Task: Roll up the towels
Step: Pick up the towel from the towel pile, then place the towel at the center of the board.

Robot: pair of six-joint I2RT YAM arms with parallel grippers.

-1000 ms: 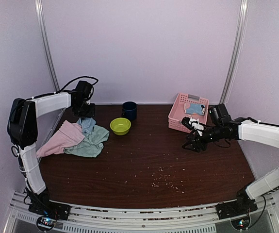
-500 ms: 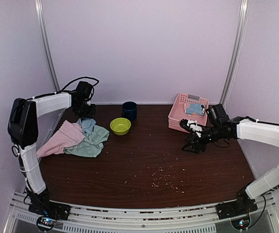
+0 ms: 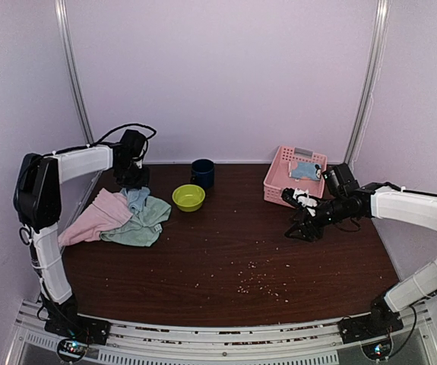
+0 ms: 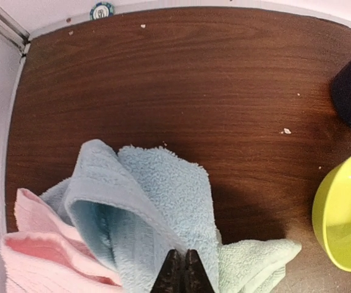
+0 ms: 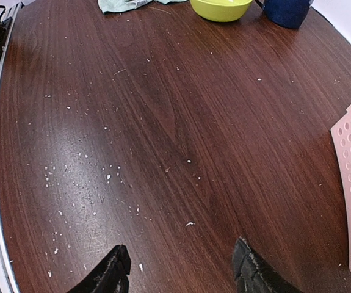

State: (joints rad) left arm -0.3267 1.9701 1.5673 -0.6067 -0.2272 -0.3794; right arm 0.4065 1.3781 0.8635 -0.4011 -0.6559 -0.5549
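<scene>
1. Found three towels heaped at the far left of the table [image 3: 226, 258]: pink towel [image 3: 93, 219] nearest the left edge, mint green towel [image 3: 146, 224] beside it toward the middle, pale blue towel [image 3: 136, 198] on top at the back.
2. Inspected all three – crumpled and loosely folded, overlapping each other, none rolled.
3. Noted a fourth cloth, the patterned towel [image 3: 305, 170], lying inside the pink basket [image 3: 283, 179] at the far right. Cannot tell from this distance whether rolled or merely dropped in.
4. Checked the left gripper [image 4: 181, 271]: tips clenched together, pressed down onto a fold of the pale blue towel. Cannot confirm whether cloth is caught between them.
5. Checked the right gripper [image 5: 181, 274]: jaws released and wide apart, holding nothing, poised low over bare wood just in front of the basket and well apart from the heap.
6. Recorded bystanders: lime-green bowl [image 3: 188, 198] just right of the heap, dark mug [image 3: 202, 173] behind it. Crumbs scattered across the wood.
7. Judged progress as very early – no finished roll visible anywhere. Remaining, by this reading: separating each towel from the heap, laying it flat, rolling it, then repeating for the others.
</scene>
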